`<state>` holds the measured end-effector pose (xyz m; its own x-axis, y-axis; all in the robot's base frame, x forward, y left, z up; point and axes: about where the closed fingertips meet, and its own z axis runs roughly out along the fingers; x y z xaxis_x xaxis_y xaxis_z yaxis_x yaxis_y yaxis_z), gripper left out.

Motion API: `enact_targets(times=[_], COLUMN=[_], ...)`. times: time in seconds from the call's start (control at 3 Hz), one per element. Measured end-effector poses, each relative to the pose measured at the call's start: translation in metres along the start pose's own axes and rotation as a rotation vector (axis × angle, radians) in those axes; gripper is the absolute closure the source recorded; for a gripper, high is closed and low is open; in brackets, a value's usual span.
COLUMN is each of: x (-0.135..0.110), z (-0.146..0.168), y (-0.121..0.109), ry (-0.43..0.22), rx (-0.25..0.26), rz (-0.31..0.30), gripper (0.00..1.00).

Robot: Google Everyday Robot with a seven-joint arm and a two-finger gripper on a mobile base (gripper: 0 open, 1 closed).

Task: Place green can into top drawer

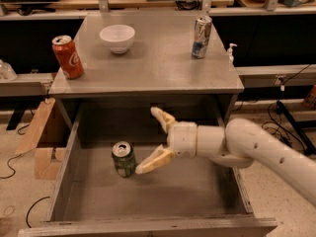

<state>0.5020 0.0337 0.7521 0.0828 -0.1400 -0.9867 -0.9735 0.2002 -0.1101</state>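
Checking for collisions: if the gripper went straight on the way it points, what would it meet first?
Probably the green can, upright in the top drawer just ahead of the open gripper; depth is unclear.

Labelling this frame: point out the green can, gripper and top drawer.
green can (pixel 124 161), camera view, its side.
gripper (pixel 146 140), camera view, between fingertips, beside green can.
top drawer (pixel 168 194), camera view, bare floor.

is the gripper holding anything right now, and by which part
Nothing is held. The gripper is open over the top drawer; the green can stands upright beside it.
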Motion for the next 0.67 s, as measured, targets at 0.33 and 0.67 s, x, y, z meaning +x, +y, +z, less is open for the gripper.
enact_targets(times=[0.33, 0.67], x=[-0.045, -0.095], z=[-0.027, -0.058], y=[-0.012, -0.040], ry=[0.041, 0.085], rx=[0.040, 0.104], rz=[-0.058, -0.109], gripper=[0.00, 0.00])
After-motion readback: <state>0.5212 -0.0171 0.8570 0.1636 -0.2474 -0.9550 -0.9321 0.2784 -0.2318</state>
